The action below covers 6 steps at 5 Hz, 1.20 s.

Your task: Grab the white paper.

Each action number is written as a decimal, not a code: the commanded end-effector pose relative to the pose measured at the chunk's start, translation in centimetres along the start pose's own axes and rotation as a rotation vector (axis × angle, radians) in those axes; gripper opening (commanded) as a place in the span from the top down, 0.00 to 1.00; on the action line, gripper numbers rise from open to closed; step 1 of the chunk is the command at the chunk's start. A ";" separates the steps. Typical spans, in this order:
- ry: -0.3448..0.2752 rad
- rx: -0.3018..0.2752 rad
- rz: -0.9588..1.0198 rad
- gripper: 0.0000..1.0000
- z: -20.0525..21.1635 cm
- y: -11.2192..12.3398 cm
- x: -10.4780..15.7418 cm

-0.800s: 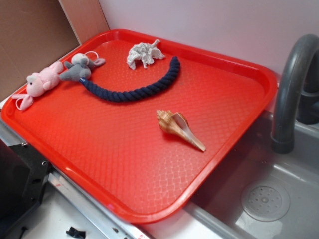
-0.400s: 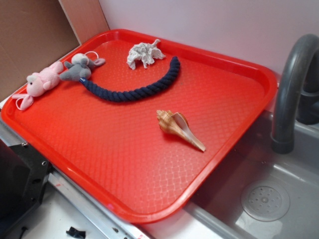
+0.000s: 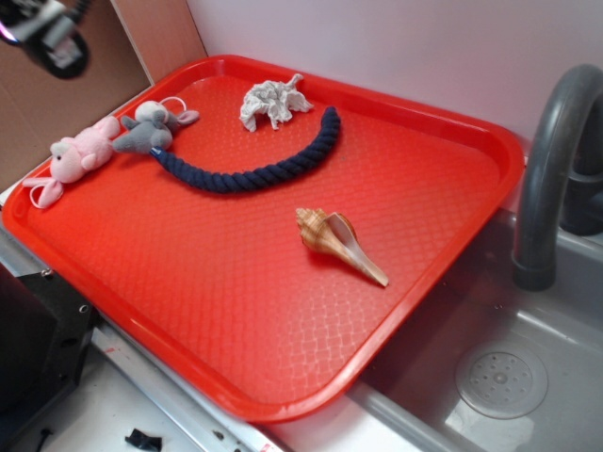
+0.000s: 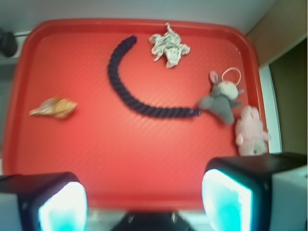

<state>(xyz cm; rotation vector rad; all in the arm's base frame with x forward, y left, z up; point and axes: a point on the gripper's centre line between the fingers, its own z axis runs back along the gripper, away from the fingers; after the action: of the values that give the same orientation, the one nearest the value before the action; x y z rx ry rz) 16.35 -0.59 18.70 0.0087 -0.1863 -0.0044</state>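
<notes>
The white paper is a small crumpled off-white wad at the far side of the red tray. In the wrist view it lies near the top, right of centre. My gripper is open and empty, its two fingers far apart, high above the tray's near edge and far from the paper. In the exterior view only a blurred part of the arm shows at the top left corner.
A dark blue rope curves below the paper. A grey plush mouse and a pink plush lie at the tray's left edge. A tan seashell lies mid-tray. A grey sink and faucet stand on the right.
The arm has come into the exterior view at the top left corner. Nothing on the tray has moved.
</notes>
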 end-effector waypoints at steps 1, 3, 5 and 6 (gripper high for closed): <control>-0.134 0.001 -0.093 0.00 -4.8 2.3 6.9; -0.138 -0.038 -0.080 0.00 -10.5 4.6 11.8; -0.024 -0.041 -0.133 0.00 -16.3 5.9 14.3; 0.013 -0.031 -0.140 0.00 -17.5 5.9 14.3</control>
<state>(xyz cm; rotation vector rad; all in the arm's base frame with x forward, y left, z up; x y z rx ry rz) 32.46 5.51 2.49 -0.0256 -0.1197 -0.1366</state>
